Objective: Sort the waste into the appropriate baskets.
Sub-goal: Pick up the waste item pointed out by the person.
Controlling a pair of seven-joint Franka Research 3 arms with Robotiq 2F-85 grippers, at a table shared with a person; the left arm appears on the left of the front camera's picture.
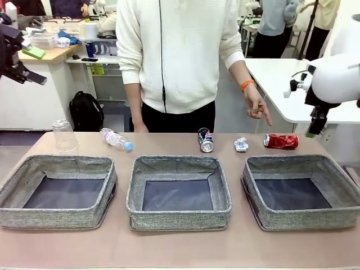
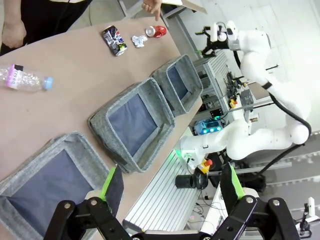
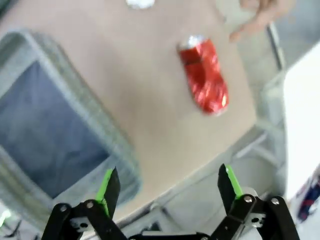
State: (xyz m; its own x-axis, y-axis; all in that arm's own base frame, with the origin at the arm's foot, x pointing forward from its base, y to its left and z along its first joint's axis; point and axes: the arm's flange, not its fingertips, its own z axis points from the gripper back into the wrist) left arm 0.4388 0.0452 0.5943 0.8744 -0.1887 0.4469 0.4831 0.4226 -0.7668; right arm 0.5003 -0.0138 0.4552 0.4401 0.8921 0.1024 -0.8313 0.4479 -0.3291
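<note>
Along the table's far edge lie an upturned clear cup (image 1: 64, 136), a clear bottle with blue cap (image 1: 116, 139), a dark blue-silver can (image 1: 206, 140), a paper ball (image 1: 241, 144) and a crushed red can (image 1: 280, 141). Three grey baskets stand in a row in front: left (image 1: 56, 217), middle (image 1: 179, 219), right (image 1: 304, 219). My right gripper (image 3: 168, 171) hangs open and empty above the table's right end, with the red can (image 3: 204, 75) ahead of it. High at the left, my left gripper (image 2: 170, 170) is also open and empty, above the left basket (image 2: 75, 142).
A person stands at the far side, one hand (image 1: 257, 107) pointing down toward the red can. My right arm (image 1: 332, 79) hovers over the table's right corner. A white side table (image 1: 281, 73) stands behind on the right.
</note>
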